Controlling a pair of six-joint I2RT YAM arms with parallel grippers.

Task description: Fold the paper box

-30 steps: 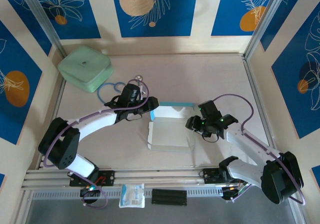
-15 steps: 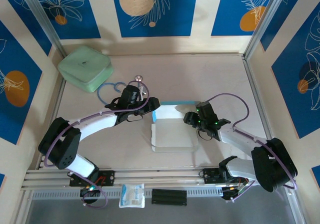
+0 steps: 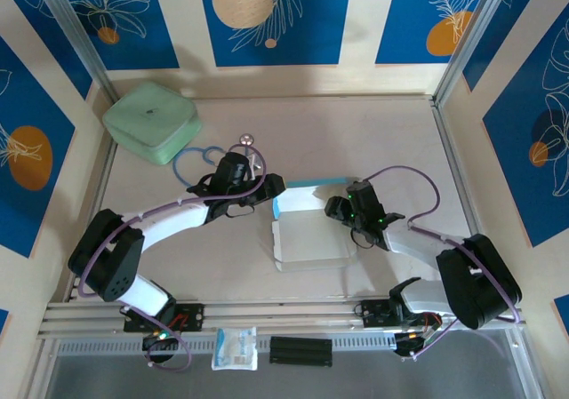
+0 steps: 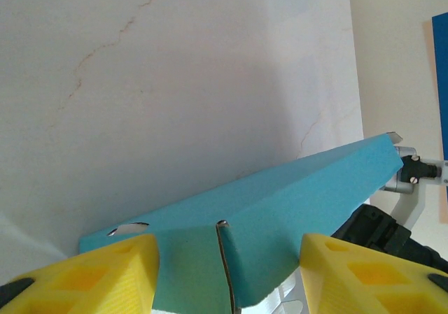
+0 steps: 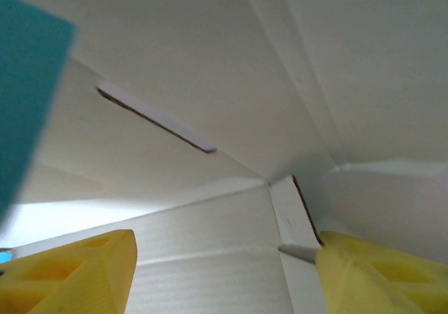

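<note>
You are raising walls, I judge. The paper box (image 3: 307,243) lies between your grippers, white side up, its teal far wall (image 4: 294,188) standing. At its far-left corner the left gripper (image 4: 227,251) straddles that wall, half apart; whether it pinches, I cannot tell. At its right edge the right gripper (image 5: 224,258) gapes, empty. Next you need the right wall up.

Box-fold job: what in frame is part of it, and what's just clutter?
Job:
- paper box
- left hand
- right hand

Lying about:
- mint-green case
- blue cord
- clear packet
- black strip
</note>
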